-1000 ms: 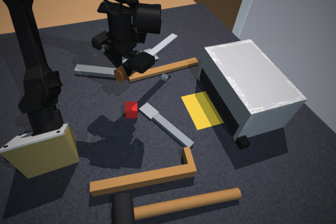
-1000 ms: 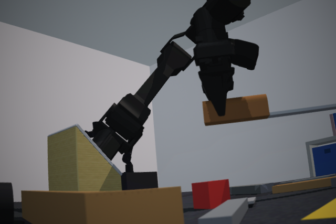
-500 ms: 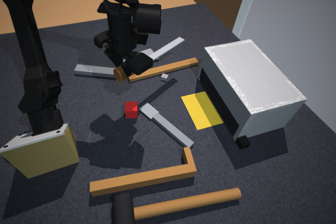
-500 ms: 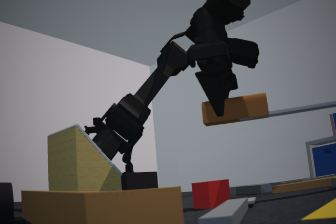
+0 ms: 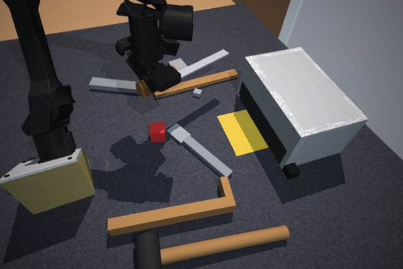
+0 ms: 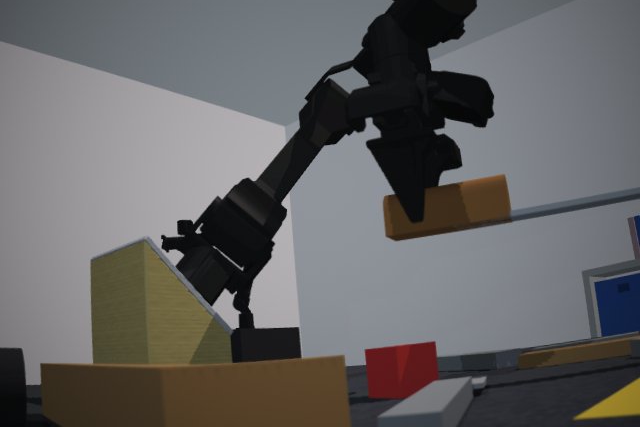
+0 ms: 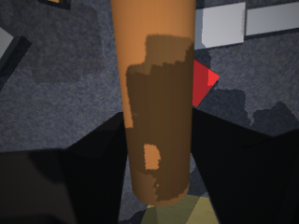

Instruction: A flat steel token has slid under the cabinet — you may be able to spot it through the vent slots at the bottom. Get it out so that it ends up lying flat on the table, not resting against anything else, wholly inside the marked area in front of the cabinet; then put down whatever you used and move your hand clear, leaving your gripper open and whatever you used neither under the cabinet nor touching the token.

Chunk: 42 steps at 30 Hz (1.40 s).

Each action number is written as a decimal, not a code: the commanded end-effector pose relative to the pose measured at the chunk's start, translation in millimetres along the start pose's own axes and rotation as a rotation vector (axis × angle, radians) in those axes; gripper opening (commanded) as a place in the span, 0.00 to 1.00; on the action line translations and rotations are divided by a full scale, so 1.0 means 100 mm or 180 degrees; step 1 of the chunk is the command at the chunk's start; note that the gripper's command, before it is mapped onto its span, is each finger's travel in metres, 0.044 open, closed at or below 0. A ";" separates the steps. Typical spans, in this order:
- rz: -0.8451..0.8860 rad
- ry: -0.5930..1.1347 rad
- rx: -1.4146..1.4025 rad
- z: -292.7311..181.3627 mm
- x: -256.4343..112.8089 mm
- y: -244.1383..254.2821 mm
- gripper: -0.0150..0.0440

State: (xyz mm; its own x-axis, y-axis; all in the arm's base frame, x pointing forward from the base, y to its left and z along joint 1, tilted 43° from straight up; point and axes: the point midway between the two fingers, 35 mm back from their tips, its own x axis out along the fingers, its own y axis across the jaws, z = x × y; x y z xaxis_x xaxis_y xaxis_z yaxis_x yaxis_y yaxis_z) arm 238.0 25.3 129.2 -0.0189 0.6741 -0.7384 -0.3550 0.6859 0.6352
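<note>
My gripper (image 5: 150,82) (image 6: 421,207) (image 7: 154,118) is shut on the orange handle of a tool (image 5: 204,63) (image 6: 475,200) (image 7: 156,51), held well above the table. Its long thin grey blade reaches from the handle towards the back right in the top view. The white cabinet (image 5: 312,90) stands at the right, with dark vent slots (image 5: 260,119) low on its front. The yellow marked area (image 5: 232,132) (image 6: 617,404) lies in front of the slots, partly in shadow. No token can be made out in any view.
A red cube (image 5: 157,131) (image 6: 402,370) (image 7: 202,84), a grey paddle-like bar (image 5: 208,155) (image 6: 429,404) (image 7: 220,25), a wooden L-shaped bar (image 5: 172,215) and a mallet (image 5: 224,244) lie on the table. A wooden bar (image 5: 201,82), grey bar (image 5: 110,84) and small grey cube (image 5: 197,92) lie near the gripper.
</note>
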 end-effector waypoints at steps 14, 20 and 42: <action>0.0014 -0.0050 0.0459 0.00 -0.02 0.00 0.25; 0.0015 -0.0049 0.0613 0.00 -0.02 0.00 0.25; 0.0020 -0.0048 0.1168 0.00 -0.02 0.00 0.25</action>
State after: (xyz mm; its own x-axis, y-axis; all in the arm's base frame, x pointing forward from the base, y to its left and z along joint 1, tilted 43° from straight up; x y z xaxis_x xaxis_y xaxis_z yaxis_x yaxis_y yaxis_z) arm 237.1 25.1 128.6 -0.0206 0.6751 -0.7375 -0.0258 0.7370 0.6754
